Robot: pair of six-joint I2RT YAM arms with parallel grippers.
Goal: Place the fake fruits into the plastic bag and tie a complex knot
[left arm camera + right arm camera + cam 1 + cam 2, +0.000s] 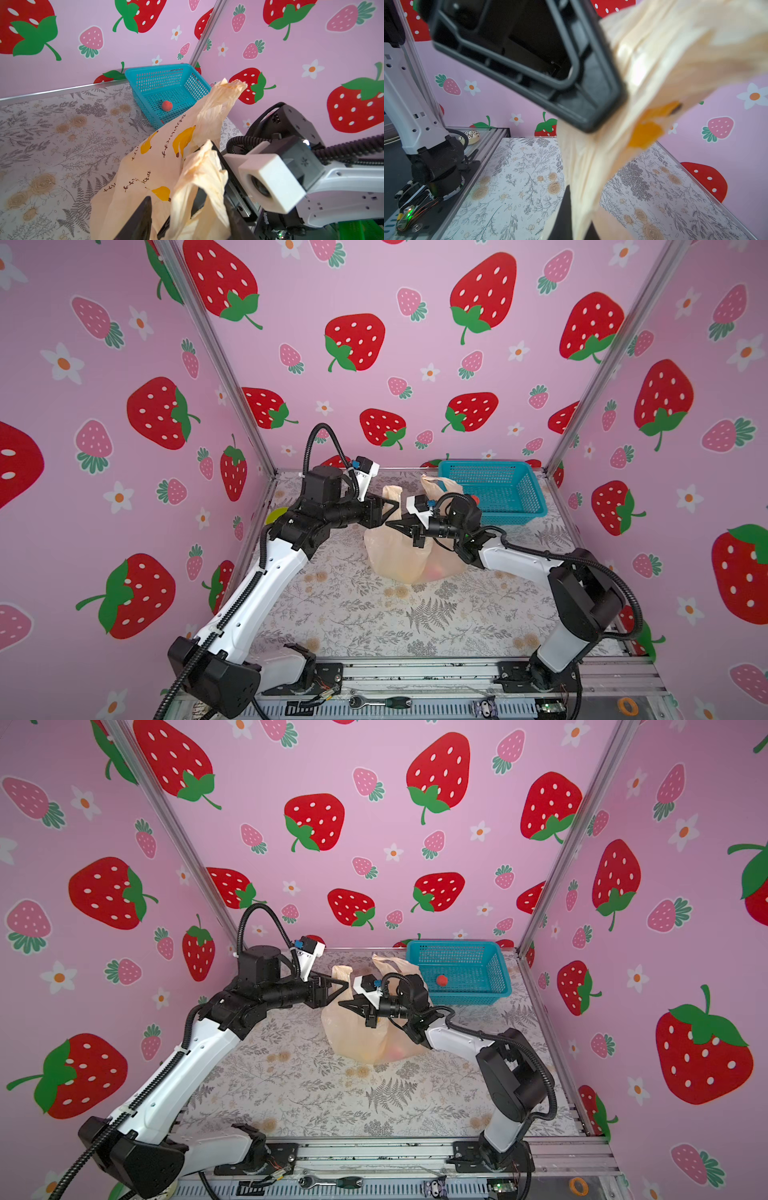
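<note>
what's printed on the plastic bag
Yellow bananas and dark text on the pale-peach plastic bag; clearest in the left wrist view.

Overhead stereo; wrist cameras near bag (158,166)

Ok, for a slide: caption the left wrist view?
Open left gripper at a handle strip of the plastic bag; one red fruit in the blue basket.

The plastic bag (395,556), thin, translucent and pale peach, printed with yellow bananas and dark text, is stood upright at mid-table. Its two handle strips (220,97) are raised apart and untied. A pink-red fake fruit (397,1051) is seen dimly through the lower wall. One small red fake fruit (166,105) is left in the blue mesh basket (160,78).
</note>
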